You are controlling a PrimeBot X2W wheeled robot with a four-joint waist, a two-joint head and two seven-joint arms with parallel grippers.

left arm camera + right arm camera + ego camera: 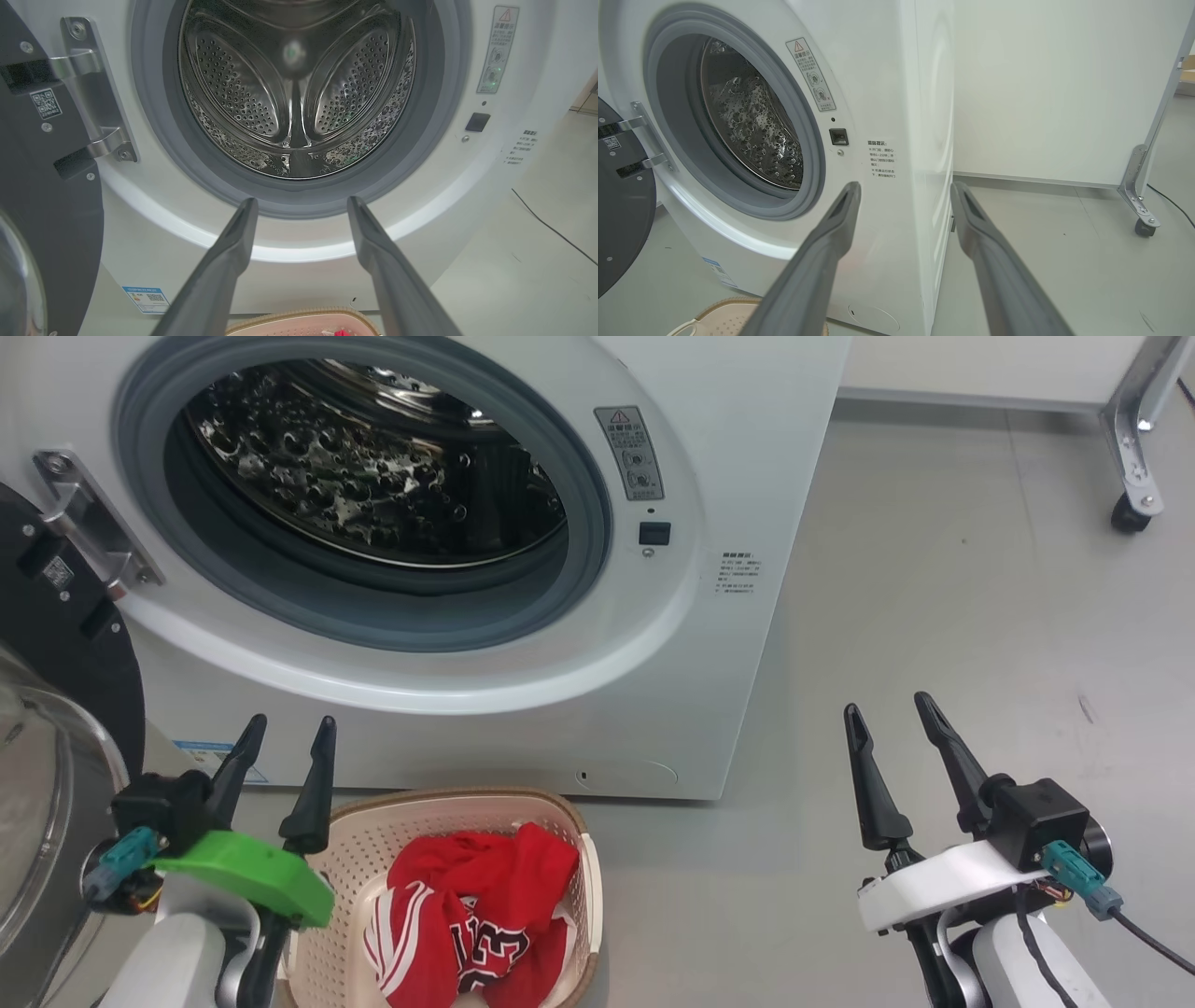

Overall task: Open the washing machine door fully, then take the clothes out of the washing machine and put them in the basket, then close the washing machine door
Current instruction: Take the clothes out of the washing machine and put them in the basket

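Bright, even, cool-white light fills all three views, apparently from above. Shadows are faint and soft, with only a thin one on the floor (934,616) along the base of the washing machine (747,448). The steel drum (373,476) glitters with small hard highlights, and a broad band of glare runs along the white ring below the opening. The washing machine door (47,803) glass carries milky reflections. The head view is sharp. In the wrist views the left fingers (219,270) and right fingers (817,266) blur near the bottom edge, and the wide lens stretches shapes toward the corners
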